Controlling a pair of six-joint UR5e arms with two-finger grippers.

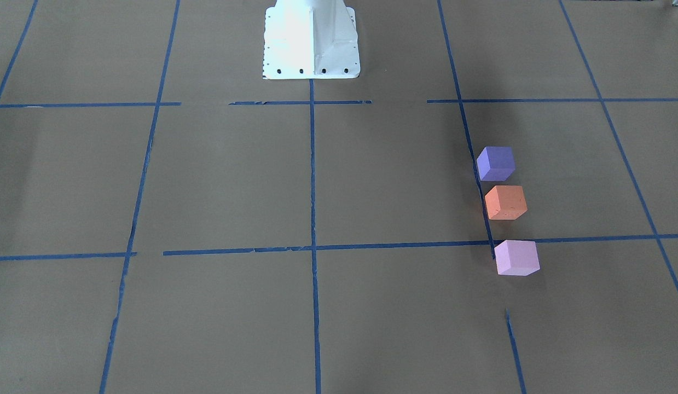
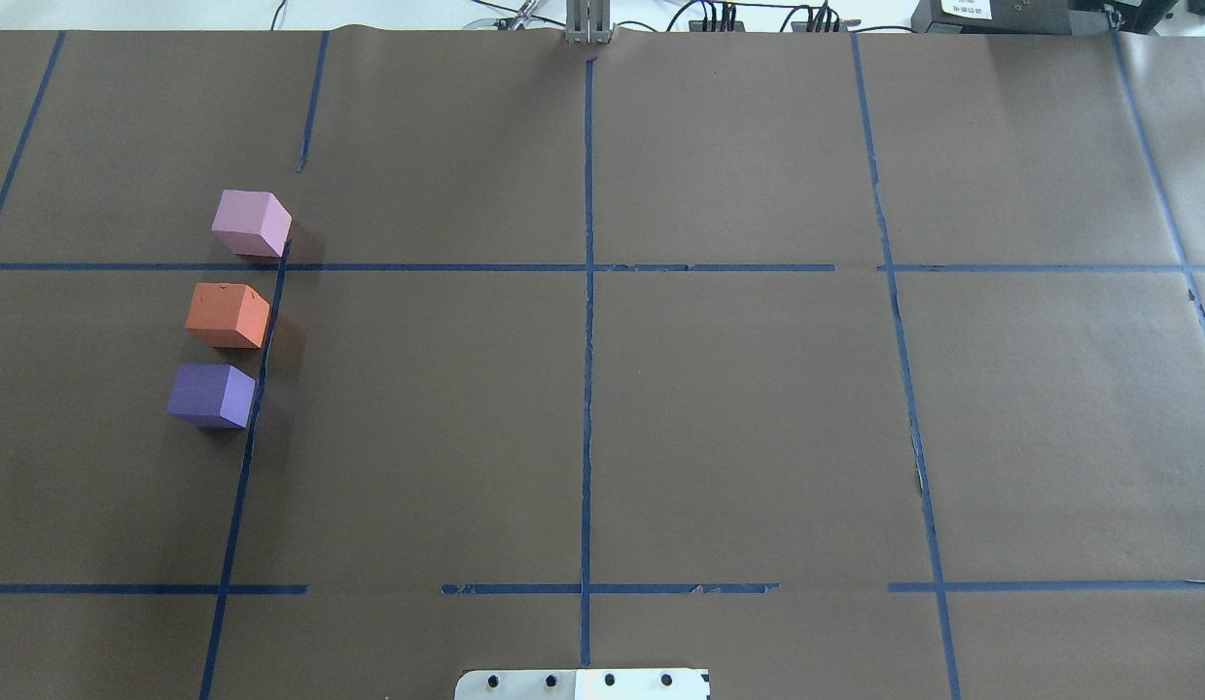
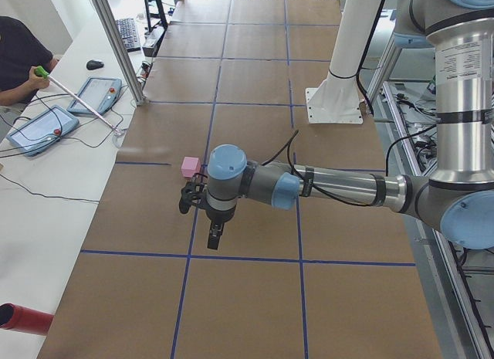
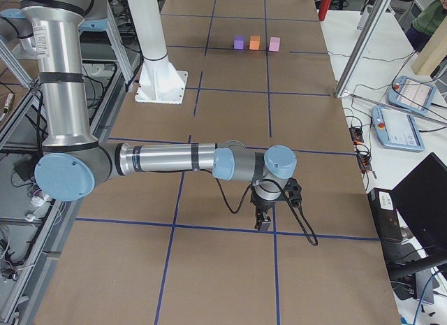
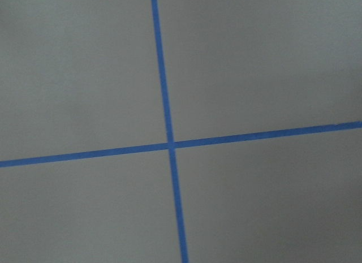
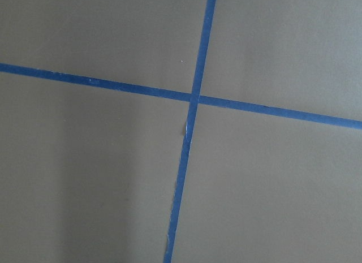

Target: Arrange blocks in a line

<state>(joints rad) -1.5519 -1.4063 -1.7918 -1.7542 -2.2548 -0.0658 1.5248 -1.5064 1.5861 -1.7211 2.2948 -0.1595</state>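
Overhead exterior, listed left to right, all three blocks on the robot's left side.

1. Purple block (image 2: 212,395) – nearest the robot, flat on the table (image 2: 738,418), its right edge just beside a tape line (image 2: 262,360).
2. Orange block (image 2: 229,314) – next along, near the purple block but not touching it.
3. Pink block (image 2: 252,223) – farthest out, with a slightly wider gap, its corner at the tape crossing.

We judge that the tape served as the guide: each block flanks it on the same side, so the row follows its slant. The line reads as done, though the spacing is a little uneven.

4. Room: bare paper runs from the row to the centre tape (image 2: 587,389) and beyond. Nothing crowds the blocks on either side, and the table's far edge is well apart from the pink block.
5. Left gripper (image 3: 213,242) – seen only from the side, pointing down, nothing visibly in it. We cannot tell how wide it stands. Its wrist camera shows only a tape crossing, so we judge it is off the row.
6. Right gripper (image 4: 263,224) – also seen only from the side, well apart from the blocks. Its opening cannot be told.
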